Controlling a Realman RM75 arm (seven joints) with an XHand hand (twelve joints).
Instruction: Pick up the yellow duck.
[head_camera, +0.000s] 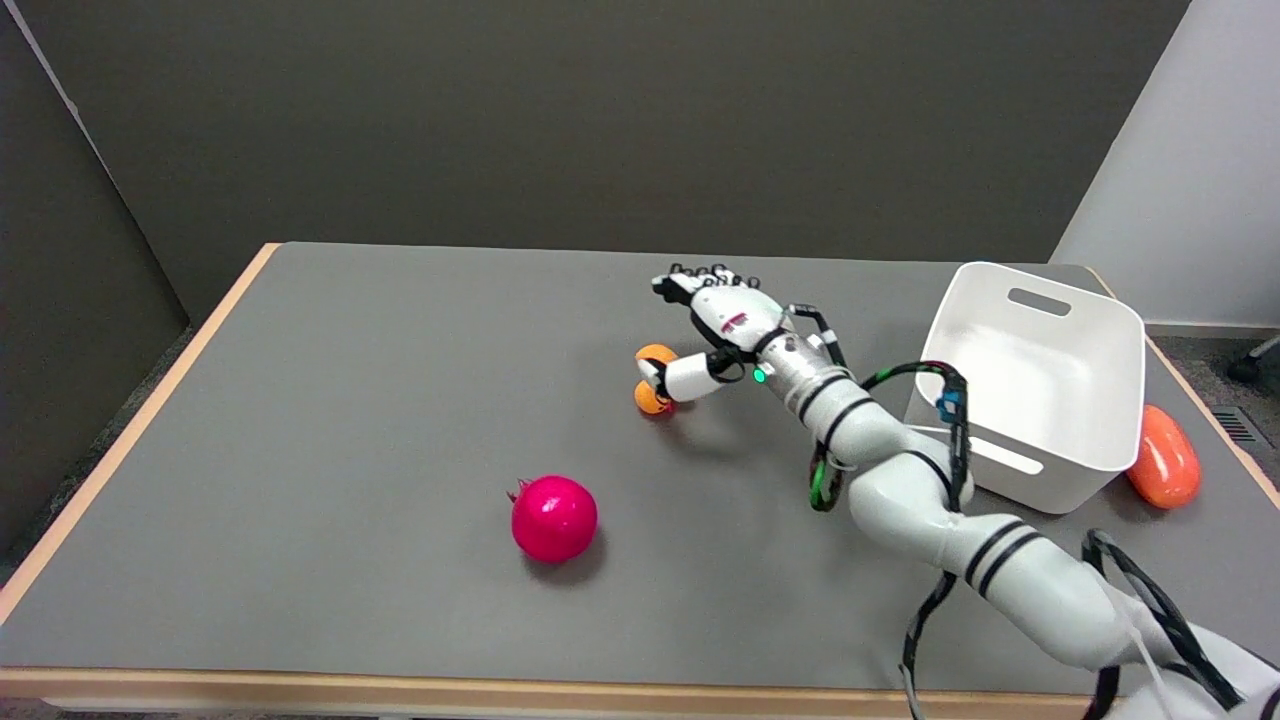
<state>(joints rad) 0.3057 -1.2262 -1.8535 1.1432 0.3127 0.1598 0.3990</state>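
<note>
One hand (722, 325) over the yellow duck (654, 378), mid-desk (350, 450).
Duck sits under the thumb on the hand's left-edge side, only orange parts showing; fingers reach toward the far edge; actual grip: cannot tell.

The right arm (900, 490) is built of rounded white segments, and pairs of thin black rings are seen at its joints. Black cables are looped loosely alongside it, one of them green over a short stretch near the middle, and a small blue tag is fixed where a cable arches highest. A green light is lit at the wrist. The right hand (715, 325) is cased in white, with black fingertips and a small red marking on its back.
</note>
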